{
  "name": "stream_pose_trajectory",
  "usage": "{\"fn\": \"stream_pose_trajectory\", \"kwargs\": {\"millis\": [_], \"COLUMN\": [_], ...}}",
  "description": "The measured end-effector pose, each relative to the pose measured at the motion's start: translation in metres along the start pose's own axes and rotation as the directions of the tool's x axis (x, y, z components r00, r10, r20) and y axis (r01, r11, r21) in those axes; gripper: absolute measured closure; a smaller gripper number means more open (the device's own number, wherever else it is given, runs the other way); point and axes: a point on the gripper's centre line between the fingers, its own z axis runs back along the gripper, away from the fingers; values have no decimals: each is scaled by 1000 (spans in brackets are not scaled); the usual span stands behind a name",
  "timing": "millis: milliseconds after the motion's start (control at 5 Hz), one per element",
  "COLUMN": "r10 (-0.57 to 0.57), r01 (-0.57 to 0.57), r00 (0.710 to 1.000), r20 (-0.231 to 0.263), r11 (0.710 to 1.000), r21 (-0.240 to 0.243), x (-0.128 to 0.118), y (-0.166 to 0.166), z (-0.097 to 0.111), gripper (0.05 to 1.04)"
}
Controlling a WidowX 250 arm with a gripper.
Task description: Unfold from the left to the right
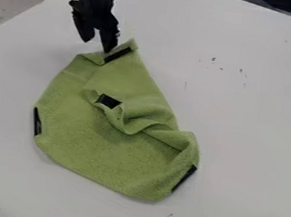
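Cloth (82, 147), green, lies across the middle and left of the frame, its lower part fairly flat, so I judge the unfolding partly done. Left to do is the fold (137, 117) at its centre, bunched towards the right edge, and the narrow upper end, where one dark patch (118, 55) sits. Just beside that end, upper left, the black gripper (96, 46) has its fingers well parted, seemingly holding nothing, though whether the nearer tip touches fabric is hard to tell. Beneath is the white table (254, 125).
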Motion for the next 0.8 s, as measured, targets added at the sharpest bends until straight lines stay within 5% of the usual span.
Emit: {"fn": "stream_pose_trajectory", "kwargs": {"millis": [400,600,800], "r10": [-77,-111,-23], "r01": [77,114,32], "r00": [995,981,982], "r20": [-57,-157,-188], "r11": [997,993,998], "r21": [2,7,46], "x": [11,9,12], "y": [-7,-31,-63], "z": [8,16,40], "gripper": [83,83,83]}}
